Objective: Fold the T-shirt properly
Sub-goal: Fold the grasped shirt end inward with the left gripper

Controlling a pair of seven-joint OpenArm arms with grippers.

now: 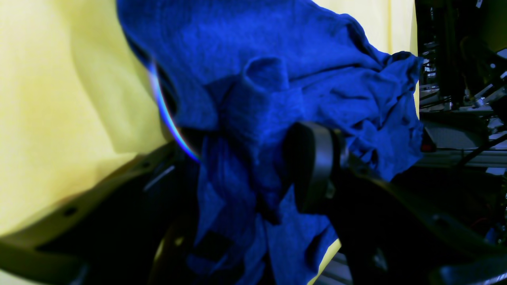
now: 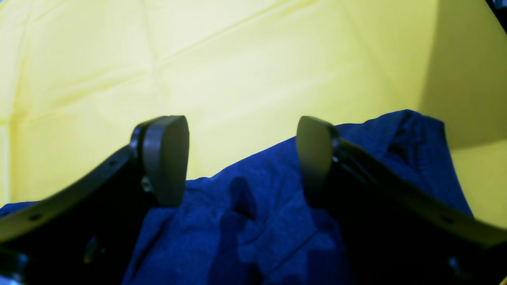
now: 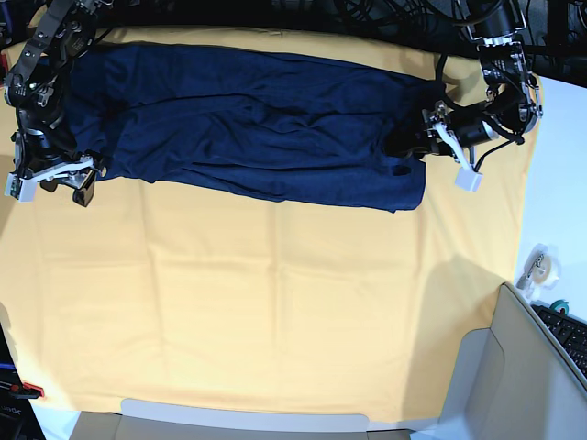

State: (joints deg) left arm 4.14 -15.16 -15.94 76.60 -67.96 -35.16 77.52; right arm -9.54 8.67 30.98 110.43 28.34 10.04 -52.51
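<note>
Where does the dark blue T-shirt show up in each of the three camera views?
Left wrist: the T-shirt fills the centre, bunched between the open left gripper jaws.
Right wrist: along the bottom, under the open right gripper.
Base: a long band across the top, between both arms.
Shared landmark: the yellow table cloth beneath it.

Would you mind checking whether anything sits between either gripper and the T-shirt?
Nothing visible does. The right gripper hangs open directly over the T-shirt, and the left gripper is already in its bunched cloth at the other end. Only yellow table cloth lies around it.
</note>
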